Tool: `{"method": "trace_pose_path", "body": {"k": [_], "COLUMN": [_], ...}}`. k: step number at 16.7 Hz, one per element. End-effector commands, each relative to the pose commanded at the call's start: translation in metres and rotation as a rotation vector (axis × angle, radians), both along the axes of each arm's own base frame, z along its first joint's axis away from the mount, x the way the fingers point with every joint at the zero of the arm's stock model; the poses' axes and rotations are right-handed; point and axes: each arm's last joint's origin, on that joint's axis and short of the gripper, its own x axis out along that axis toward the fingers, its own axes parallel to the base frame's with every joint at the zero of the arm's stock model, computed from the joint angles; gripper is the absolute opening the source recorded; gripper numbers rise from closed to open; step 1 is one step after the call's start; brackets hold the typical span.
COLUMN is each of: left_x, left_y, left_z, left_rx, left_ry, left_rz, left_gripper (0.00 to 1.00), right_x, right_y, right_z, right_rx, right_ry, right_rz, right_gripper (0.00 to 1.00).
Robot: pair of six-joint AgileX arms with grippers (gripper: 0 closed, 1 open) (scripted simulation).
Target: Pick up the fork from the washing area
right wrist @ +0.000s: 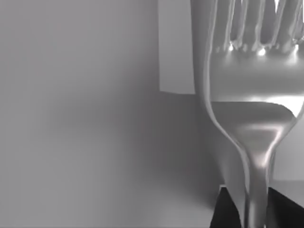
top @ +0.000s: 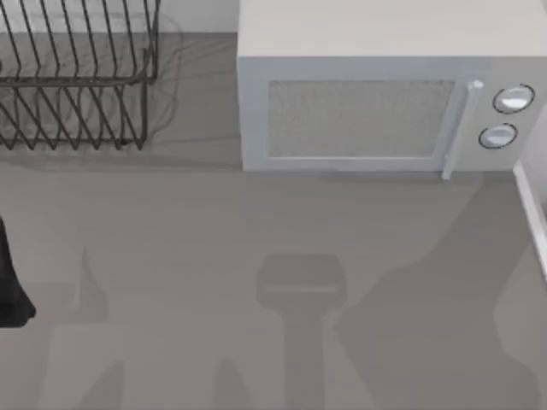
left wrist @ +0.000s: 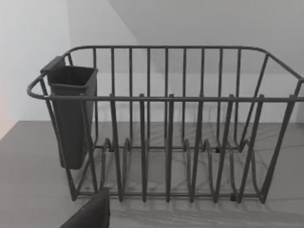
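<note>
The fork [right wrist: 256, 109] stands upright very close in the right wrist view, shiny silver, tines up and its thin neck running down. My right gripper [right wrist: 256, 211] is shut on the fork's handle, with a dark finger [right wrist: 227, 211] on either side of it. The fork hangs in the air in front of a pale wall and a grey surface. My left arm [top: 10, 286] sits parked at the table's left edge, and a dark part of my left gripper [left wrist: 90, 213] shows in front of the rack.
A black wire dish rack [top: 77, 85] stands at the back left, with a dark cutlery cup [left wrist: 71, 114] hung on one end. A white microwave [top: 376, 94] with its door closed fills the back right. A white edge [top: 532, 205] borders the right side.
</note>
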Motion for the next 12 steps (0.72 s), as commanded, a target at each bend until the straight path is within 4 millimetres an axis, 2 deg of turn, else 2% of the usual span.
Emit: {"method": "trace_pose_path", "body": {"k": [4, 5, 8, 10, 12], "left_x": [0.0, 0.0, 0.0, 0.0, 0.0], "left_y": [0.0, 0.0, 0.0, 0.0, 0.0], "left_z": [0.0, 0.0, 0.0, 0.0, 0.0], "left_rx": [0.0, 0.0, 0.0, 0.0, 0.0], "left_ry": [0.0, 0.0, 0.0, 0.0, 0.0], "left_rz": [0.0, 0.0, 0.0, 0.0, 0.0], "left_gripper": [1.0, 1.0, 1.0, 1.0, 1.0], "right_x": [0.0, 0.005, 0.008, 0.012, 0.013], "right_y": [0.0, 0.001, 0.0, -0.002, -0.002], "right_z": [0.0, 0.023, 0.034, 0.057, 0.088], "right_rx": [0.0, -0.001, -0.001, -0.002, 0.001], "right_ry": [0.0, -0.044, -0.048, -0.051, -0.038], "right_rz": [0.0, -0.006, -0.006, -0.006, -0.006], "right_gripper": [0.0, 0.0, 0.0, 0.0, 0.0]}}
